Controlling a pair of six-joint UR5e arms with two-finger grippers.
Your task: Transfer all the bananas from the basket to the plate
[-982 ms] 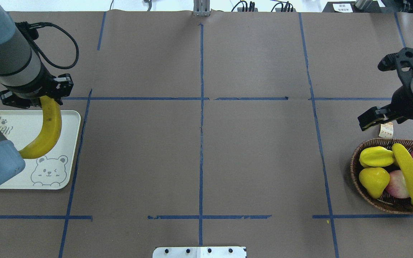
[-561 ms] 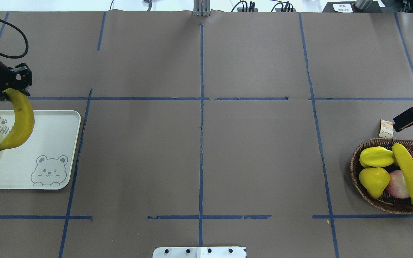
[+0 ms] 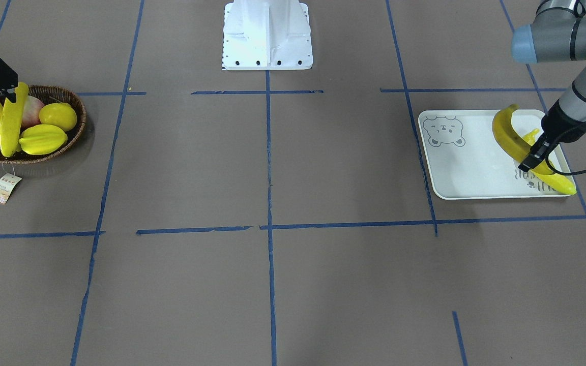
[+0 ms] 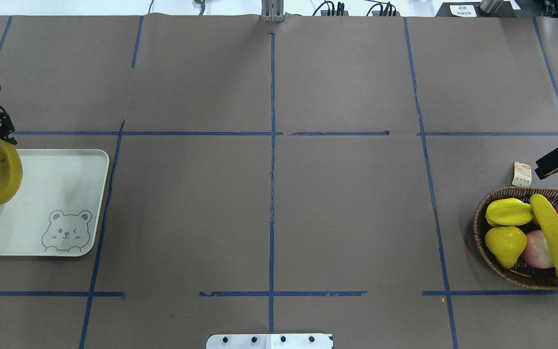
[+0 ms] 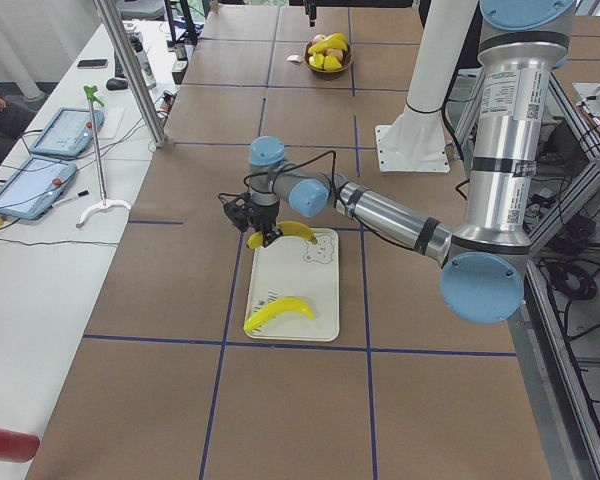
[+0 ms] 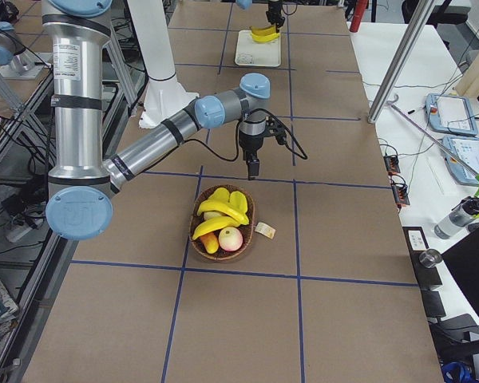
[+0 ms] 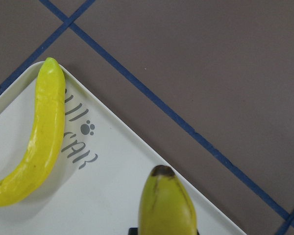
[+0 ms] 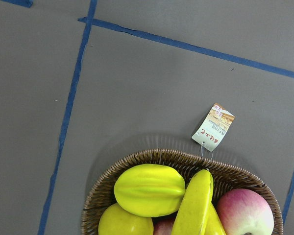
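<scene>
Looking along the table (image 4: 347, 208) from the robot's left end, we are seeing the plate (image 5: 315, 300) lying nearest, with a pale banana (image 5: 278, 312) resting flat on its near part. Just beyond it, the left gripper (image 5: 255, 222) is clamping its jaws on one end of a darker banana (image 5: 285, 231), which is hanging over the plate's far part. We cannot tell whether its free end is touching the plate.

The overhead view is cutting this plate off at its edge. The front-facing view is showing all of it, with the bear drawing (image 3: 443, 131) at the corner away from both bananas. The left wrist view is showing the held banana's brown tip, and the lettering (image 7: 78, 142) beside the pale banana.

Far across the table, the basket (image 4: 478, 228) is holding two bananas (image 4: 550, 232) lying across a starfruit (image 4: 506, 212) and apples (image 4: 535, 249). Its paper tag (image 4: 521, 174) is lying on the table just outside the rim.

The right gripper (image 4: 545, 167) is hovering near that tag, beside the basket and touching nothing. The right wrist view is showing none of its fingers, and the other views are leaving them too small, so we cannot tell how far its jaws are parted.
</scene>
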